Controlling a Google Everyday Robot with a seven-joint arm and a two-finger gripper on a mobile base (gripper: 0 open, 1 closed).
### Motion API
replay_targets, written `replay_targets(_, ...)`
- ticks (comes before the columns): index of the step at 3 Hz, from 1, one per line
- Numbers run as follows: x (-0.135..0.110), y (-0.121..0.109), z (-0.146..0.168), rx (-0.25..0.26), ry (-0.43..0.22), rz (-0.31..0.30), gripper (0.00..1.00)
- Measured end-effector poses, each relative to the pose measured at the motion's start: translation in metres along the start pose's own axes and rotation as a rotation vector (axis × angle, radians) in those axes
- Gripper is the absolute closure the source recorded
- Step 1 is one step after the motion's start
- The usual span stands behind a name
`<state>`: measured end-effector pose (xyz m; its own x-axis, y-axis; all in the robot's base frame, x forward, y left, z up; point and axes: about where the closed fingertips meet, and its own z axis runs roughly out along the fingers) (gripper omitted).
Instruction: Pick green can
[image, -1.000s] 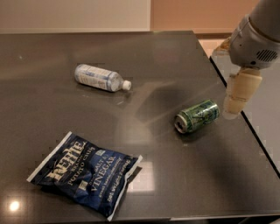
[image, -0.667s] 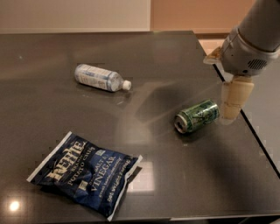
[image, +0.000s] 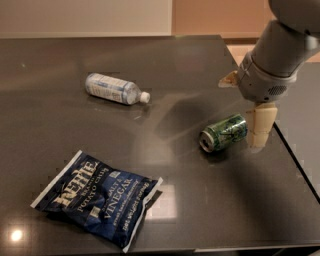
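**Green can on its side, gripper at its far end**

The green can (image: 225, 133) lies on its side on the dark, glossy table (image: 200, 70), toward 3 o'clock from the centre; it is a short metal cylinder with a pale swirled label and a silver end facing 8 o'clock. The pale, blocky gripper (image: 261, 131) hangs from a thick grey arm (image: 272, 65) slanting in from 1 o'clock, just beside the can's 3 o'clock end; it is fully open. 1 clear plastic bottle (image: 114, 89) lies at 10 o'clock; 1 crinkled blue chip bag (image: 97, 197) lies at 7 o'clock.
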<state>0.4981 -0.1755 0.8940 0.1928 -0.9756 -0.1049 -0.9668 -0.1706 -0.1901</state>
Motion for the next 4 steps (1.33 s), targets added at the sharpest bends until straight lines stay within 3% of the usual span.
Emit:
replay_targets(2, -0.006, 0.004, 0.018, -0.054, 0.013, -0.128, 0.0)
replay_targets(3, -0.011, 0.007, 0.022, -0.067, 0.005, -0.164, 0.0)
replay_targets(4, -0.015, 0.009, 0.027, -0.063, -0.011, -0.165, 0.17)
